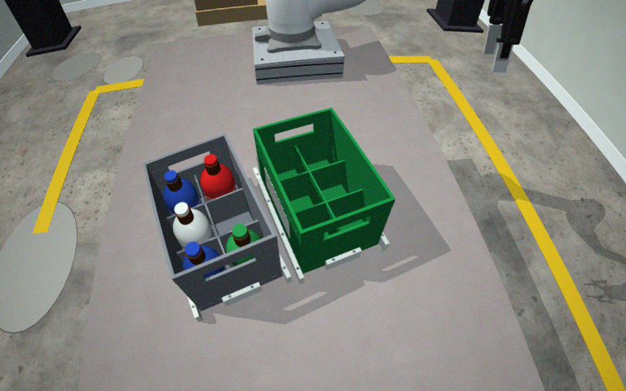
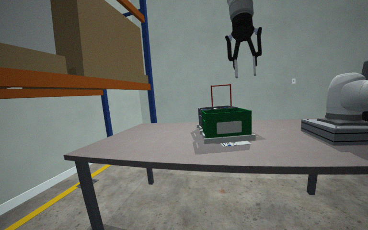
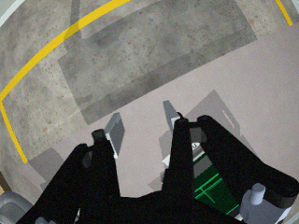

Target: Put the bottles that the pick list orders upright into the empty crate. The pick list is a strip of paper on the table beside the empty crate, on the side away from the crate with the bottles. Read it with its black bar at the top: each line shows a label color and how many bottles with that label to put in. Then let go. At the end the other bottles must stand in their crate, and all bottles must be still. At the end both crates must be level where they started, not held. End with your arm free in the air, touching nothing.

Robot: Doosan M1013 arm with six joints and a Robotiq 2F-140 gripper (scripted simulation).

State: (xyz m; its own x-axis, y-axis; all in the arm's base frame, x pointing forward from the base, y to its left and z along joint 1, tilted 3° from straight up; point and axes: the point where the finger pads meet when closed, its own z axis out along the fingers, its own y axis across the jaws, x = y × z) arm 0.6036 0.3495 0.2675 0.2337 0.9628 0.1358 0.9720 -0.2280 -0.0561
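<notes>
1. Currently, we see five bottles upright in the dark gray crate (image 1: 231,282) (image 2: 200,119) at left: blue bottle (image 1: 179,195) far left, red bottle (image 1: 218,182) far right, white bottle (image 1: 191,228) middle left, second blue bottle (image 1: 203,261) near left, green bottle (image 1: 242,242) near right. Middle right holds none.
2. We judge that the dividers keep the bottles separate and their necks reachable, while the pale rails (image 1: 343,257) (image 2: 229,139) mark and steady each crate's place.
3. We find the green crate (image 1: 320,253) (image 2: 244,116) (image 3: 229,202) at right without bottles, its compartments ready to receive the order.
4. We have the two-finger gripper (image 1: 495,62) (image 2: 245,76) (image 3: 143,116) high in the air, fingers apart with nothing between them; we judge that this height lets the wrist camera look for the list.
5. We see the paper pick list (image 2: 235,143) (image 3: 194,146) beside the green crate, away from the bottles. A blue mark shows near its barred end, but we cannot read the counts.
6. We see every bottle's cap pointing up, its long axis roughly vertical, so we judge that a downward approach suits them.
7. We see both crates' long axes running near to far, slanting, their far ends further left.
</notes>
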